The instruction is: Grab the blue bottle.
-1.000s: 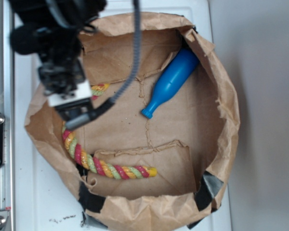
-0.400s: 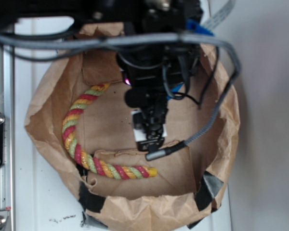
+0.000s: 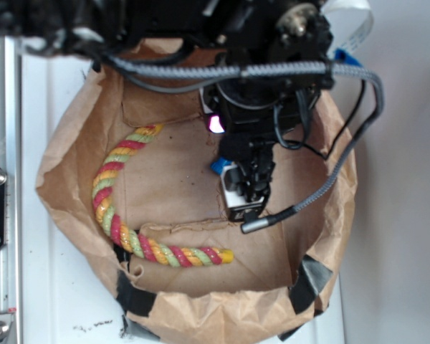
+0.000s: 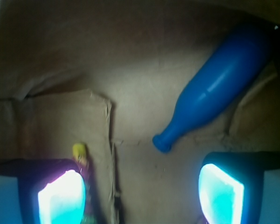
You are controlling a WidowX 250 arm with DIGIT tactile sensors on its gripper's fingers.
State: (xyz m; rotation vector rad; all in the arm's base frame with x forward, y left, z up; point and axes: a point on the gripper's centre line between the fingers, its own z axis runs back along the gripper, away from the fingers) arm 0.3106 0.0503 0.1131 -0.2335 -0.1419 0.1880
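Note:
The blue bottle (image 4: 219, 88) lies on its side on the floor of a brown paper bag (image 3: 61, 215), its neck and mouth pointing down-left in the wrist view. In the exterior view only its mouth (image 3: 218, 166) peeks out from under the arm. My gripper (image 4: 140, 191) is open, and its glowing fingers (image 4: 60, 196) stand wide apart above the bag floor with nothing between them. The bottle's mouth sits just ahead of the gap, nearer the right finger, without touching either. Seen from outside, the gripper (image 3: 247, 179) hangs over the bag's middle right.
A red, yellow and green rope (image 3: 122, 229) curves along the bag's left and front; its yellow end (image 4: 79, 151) shows by the left finger. The bag's rolled walls ring the floor. A metal rail (image 3: 0, 215) runs down the left edge.
The arm has swung from the bag's left side, above the rope, across to the right and now covers most of the bottle in the exterior view.

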